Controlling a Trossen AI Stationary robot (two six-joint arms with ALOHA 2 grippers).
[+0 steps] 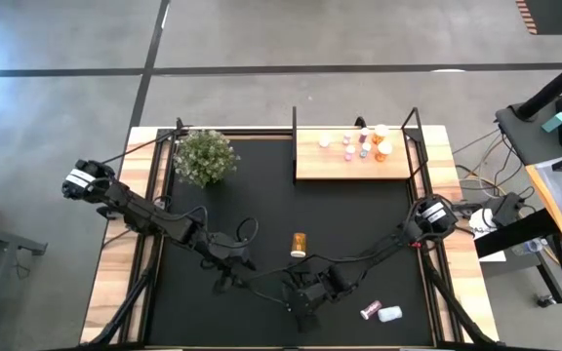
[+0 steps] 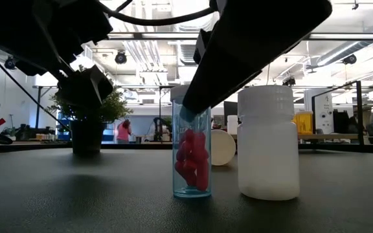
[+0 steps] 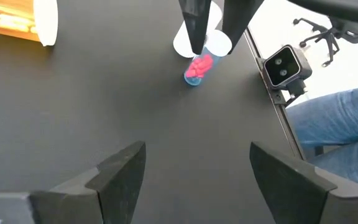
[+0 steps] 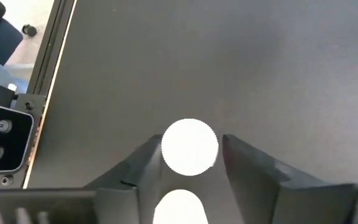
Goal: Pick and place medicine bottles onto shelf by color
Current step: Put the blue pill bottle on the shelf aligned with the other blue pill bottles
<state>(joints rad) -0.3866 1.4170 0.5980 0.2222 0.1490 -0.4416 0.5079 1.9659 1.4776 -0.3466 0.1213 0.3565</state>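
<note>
The clear, white-capped pill bottle of pink tablets [image 2: 192,158] is standing upright on the black tabletop [image 2: 76,200], just beside a taller white plastic bottle [image 2: 268,144]. The right gripper [image 4: 189,152] is straddling its cap, fingers closing but not visibly clamped. An off-centre squeeze could tip it into that neighbour. Both wrist views are showing the cap between the fingers; the low view partly hides it. The left gripper [image 3: 194,171] is hanging wide open nearby.

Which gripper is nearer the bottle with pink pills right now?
Right. The right gripper sits directly above the pink-pill bottle, down at its top. The left gripper hangs open over the black mat farther back, with the bottle well ahead of it.
</note>
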